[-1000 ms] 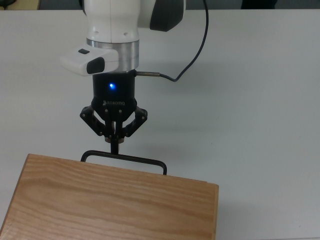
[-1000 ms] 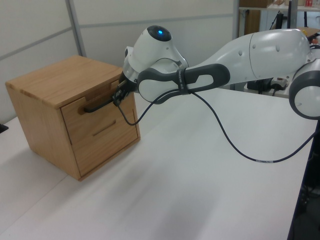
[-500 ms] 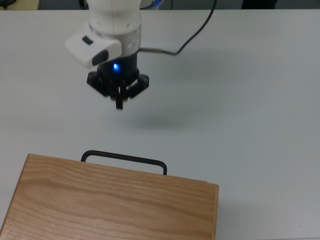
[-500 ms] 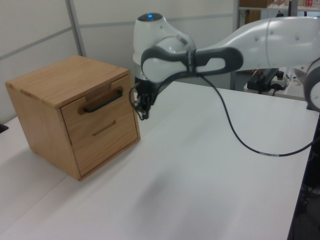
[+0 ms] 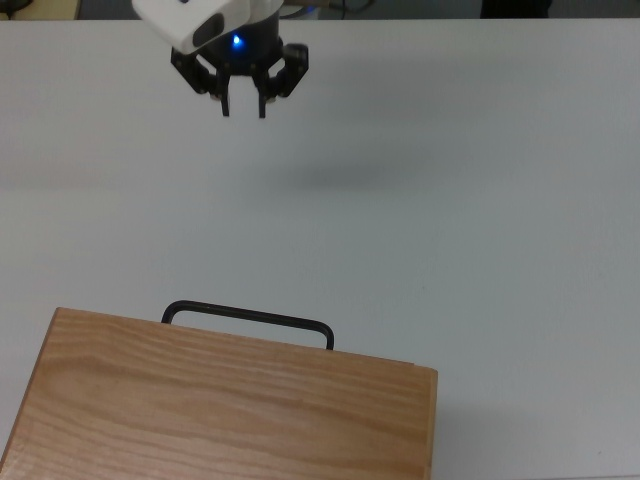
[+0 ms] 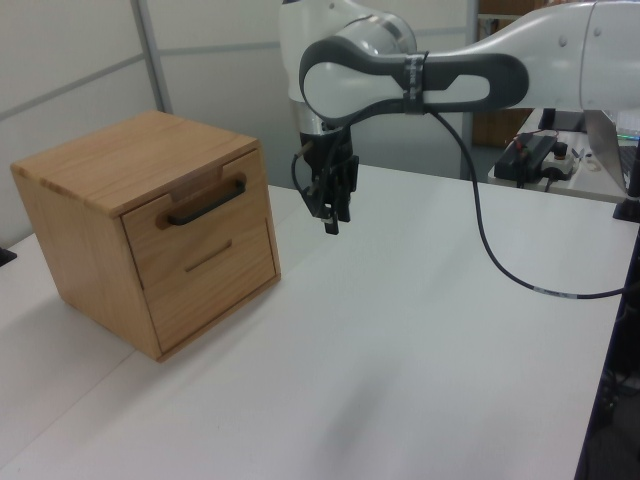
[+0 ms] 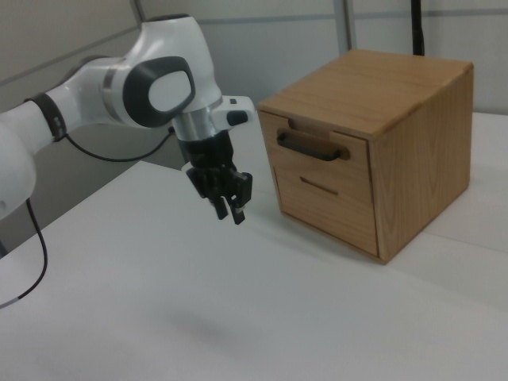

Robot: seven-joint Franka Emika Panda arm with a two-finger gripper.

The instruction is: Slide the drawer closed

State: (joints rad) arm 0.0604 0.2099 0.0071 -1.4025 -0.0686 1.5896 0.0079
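Note:
The drawer sits pushed in, its front flush with the wooden cabinet; in the right view the drawer also looks flush. Its black bar handle pokes out past the cabinet top in the top view, and the handle is free. My gripper hangs open and empty over the white table, well away from the handle. In the left view the gripper points down to the right of the cabinet; in the right view the gripper is left of it.
A second drawer front with a slim slot lies below the first. A black cable loops from the arm over the white table. Wall panels stand behind the cabinet; clutter sits at the left view's far right.
My gripper left the handle, backed away from the cabinet across the table, and its fingers went from shut to open. The drawer and cabinet look unmoved.

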